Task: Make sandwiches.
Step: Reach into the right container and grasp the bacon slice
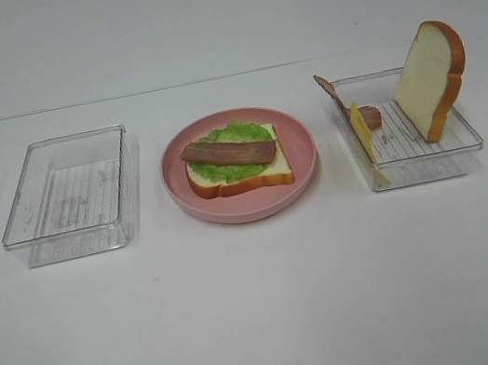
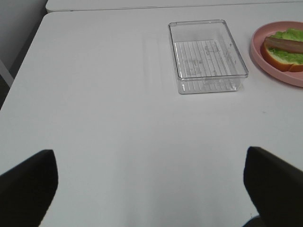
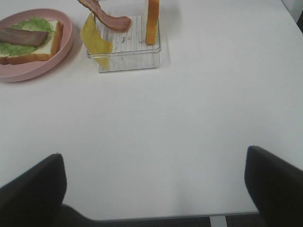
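A partly stacked sandwich lies on the pink plate (image 1: 301, 149): a bread slice (image 1: 262, 177), green lettuce (image 1: 240, 133) and a bacon strip (image 1: 229, 152) on top. It also shows in the right wrist view (image 3: 28, 56) and the left wrist view (image 2: 284, 54). The right clear tray (image 1: 429, 161) holds an upright bread slice (image 1: 428, 74), a yellow cheese slice (image 1: 366, 137) and a bacon strip (image 1: 332, 93) leaning on its rim. My left gripper (image 2: 149, 158) and right gripper (image 3: 154, 158) are open and empty over bare table, well short of the trays. Neither shows in the exterior high view.
An empty clear tray (image 1: 66, 190) stands left of the plate and shows in the left wrist view (image 2: 208, 82). The white table's left edge (image 2: 23, 61) runs close to the left gripper. A seam crosses the table behind the trays.
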### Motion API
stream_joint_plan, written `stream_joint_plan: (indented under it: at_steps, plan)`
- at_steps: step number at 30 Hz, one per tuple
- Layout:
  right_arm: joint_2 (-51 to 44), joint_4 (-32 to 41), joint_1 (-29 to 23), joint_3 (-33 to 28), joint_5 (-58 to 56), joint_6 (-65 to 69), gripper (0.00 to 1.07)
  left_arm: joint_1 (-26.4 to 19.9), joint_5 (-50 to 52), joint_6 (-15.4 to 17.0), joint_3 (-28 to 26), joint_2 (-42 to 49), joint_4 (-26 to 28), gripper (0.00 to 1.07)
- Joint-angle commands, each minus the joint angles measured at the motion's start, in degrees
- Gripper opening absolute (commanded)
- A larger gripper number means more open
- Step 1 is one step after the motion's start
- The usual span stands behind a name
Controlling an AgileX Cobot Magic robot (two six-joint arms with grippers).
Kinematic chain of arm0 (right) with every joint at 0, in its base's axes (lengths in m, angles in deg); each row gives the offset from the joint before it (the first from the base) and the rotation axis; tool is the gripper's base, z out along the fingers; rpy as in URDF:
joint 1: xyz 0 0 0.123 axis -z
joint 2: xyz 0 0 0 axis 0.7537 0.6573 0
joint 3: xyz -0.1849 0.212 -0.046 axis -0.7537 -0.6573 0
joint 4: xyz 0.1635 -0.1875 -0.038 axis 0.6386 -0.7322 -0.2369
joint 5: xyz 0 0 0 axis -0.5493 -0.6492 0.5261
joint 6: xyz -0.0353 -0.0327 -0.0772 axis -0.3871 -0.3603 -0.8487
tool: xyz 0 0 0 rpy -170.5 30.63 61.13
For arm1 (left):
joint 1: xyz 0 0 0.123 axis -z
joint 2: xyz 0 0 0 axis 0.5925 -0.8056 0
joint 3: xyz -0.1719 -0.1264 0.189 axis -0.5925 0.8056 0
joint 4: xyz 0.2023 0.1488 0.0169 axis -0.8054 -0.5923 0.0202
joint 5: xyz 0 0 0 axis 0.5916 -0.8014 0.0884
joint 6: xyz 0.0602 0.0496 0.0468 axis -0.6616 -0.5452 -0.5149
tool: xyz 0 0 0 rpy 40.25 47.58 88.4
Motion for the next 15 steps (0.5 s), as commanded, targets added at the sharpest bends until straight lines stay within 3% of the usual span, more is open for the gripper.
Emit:
stream_joint_plan:
  at_steps: [1,7,8,10,11,15]
  plan:
    - [0.7,0.3,0.3,0.2,0.9,-0.3,0.99,-0.1,1.0,0.3,0.1,1.0,0.2,1.00]
    - [14.0,1.1,0.3,5.5,0.5,-0.6,0.99,-0.1,1.0,0.3,0.1,1.0,0.2,1.00]
    - [21.3,1.8,0.3,8.9,-0.3,-1.8,0.99,-0.1,1.0,0.3,0.1,1.0,0.2,0.99]
    - [24.3,2.1,0.3,10.7,-0.8,-2.2,0.99,-0.1,1.0,0.3,0.1,1.0,0.2,0.99]
    - [31.6,3.3,0.2,15.4,-1.9,-2.3,0.99,-0.1,1.0,0.3,0.1,1.0,0.2,0.99]
    - [41.3,4.1,0.2,22.3,-3.7,-2.3,0.99,-0.1,1.0,0.3,0.1,1.0,0.2,0.99]
